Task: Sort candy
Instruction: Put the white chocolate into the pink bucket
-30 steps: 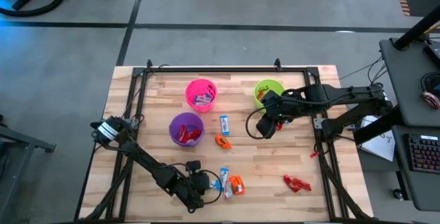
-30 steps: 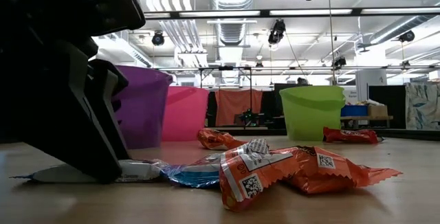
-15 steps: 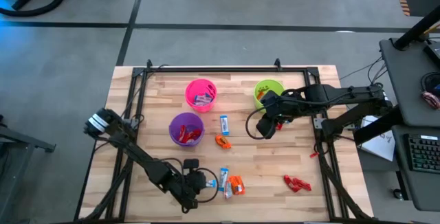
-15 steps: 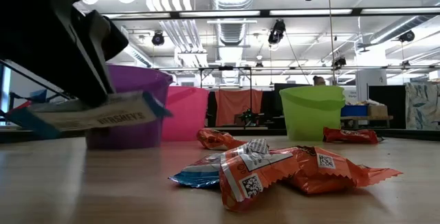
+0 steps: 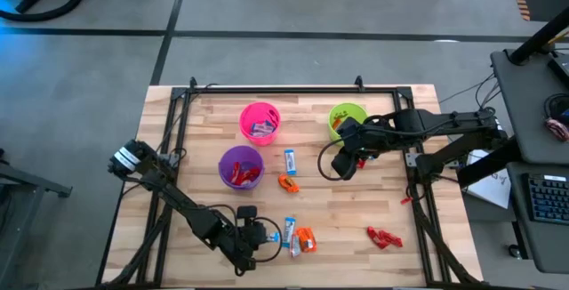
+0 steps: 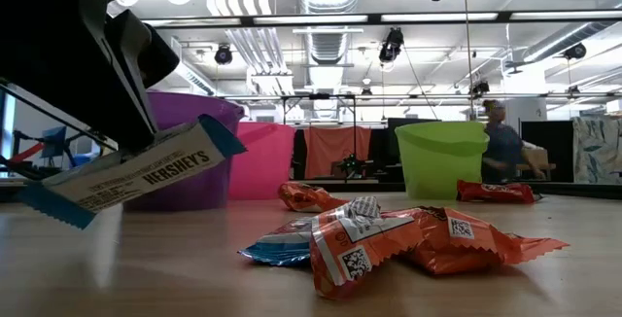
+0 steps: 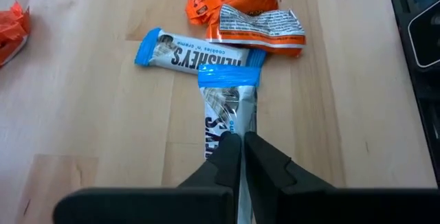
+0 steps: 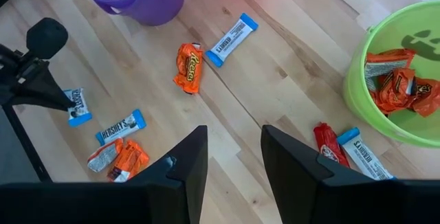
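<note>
High view: the left gripper [image 5: 267,234], lower centre, has its jaws closed on a blue-and-white bar [image 5: 276,236]; the right gripper [image 5: 341,167] hovers with jaws apart.

Low view: the bar [image 6: 126,174] hangs tilted at left, clear of the table [image 6: 486,283].

Left wrist view: the wrapper [image 7: 229,117] looks light, thin and slippery, so grip mid-length.

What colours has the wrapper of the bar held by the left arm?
White with blue ends, on the slim wrapped candy bar held by the left gripper; the left wrist view shows it best.
</note>
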